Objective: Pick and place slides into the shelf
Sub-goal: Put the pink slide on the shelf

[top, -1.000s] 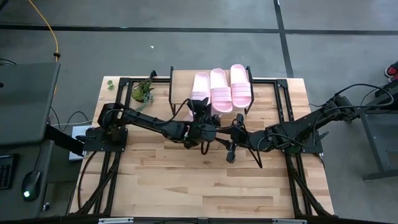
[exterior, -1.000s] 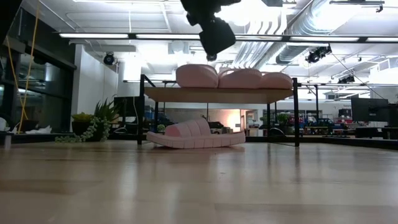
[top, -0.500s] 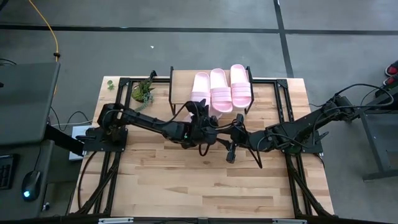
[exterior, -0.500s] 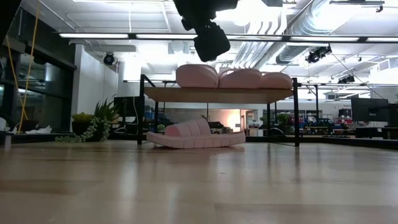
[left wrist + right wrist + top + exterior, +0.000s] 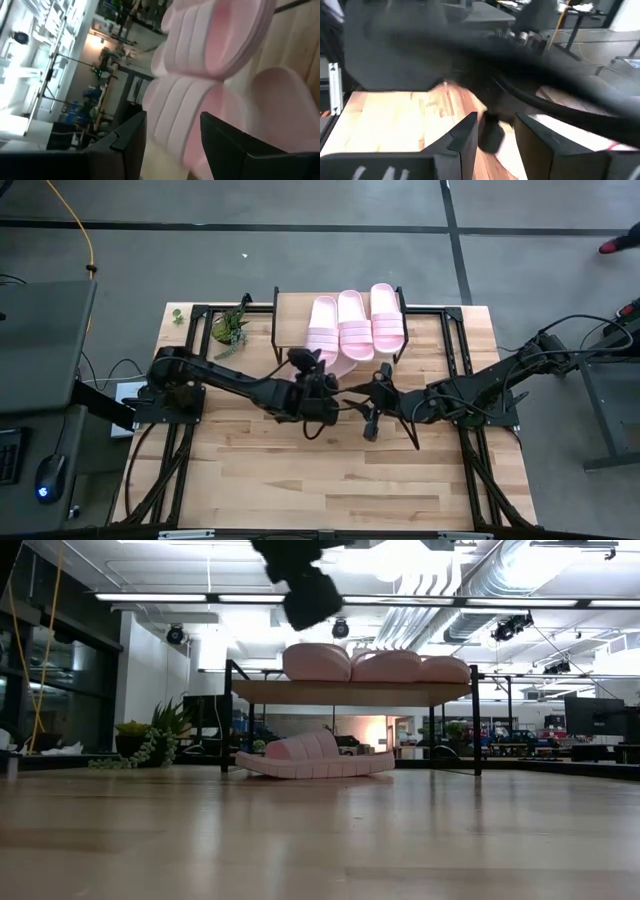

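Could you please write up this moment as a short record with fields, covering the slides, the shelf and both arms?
shelf: low rack at the table's far edge
slides on shelf: three, side by side on the top board
fourth slide: on the table under the shelf
left gripper: raised above the table near the shelf front, jaws open, empty
right gripper: beside it, jaws open, empty
plant: left of the shelf

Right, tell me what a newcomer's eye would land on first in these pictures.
Three pale pink slides lined up side by side on the shelf at the table's far edge stand out first. A fourth slide lies on the tabletop under the shelf. In front of it the two dark arms meet mid-table, left gripper and right gripper, neither holding a slide.
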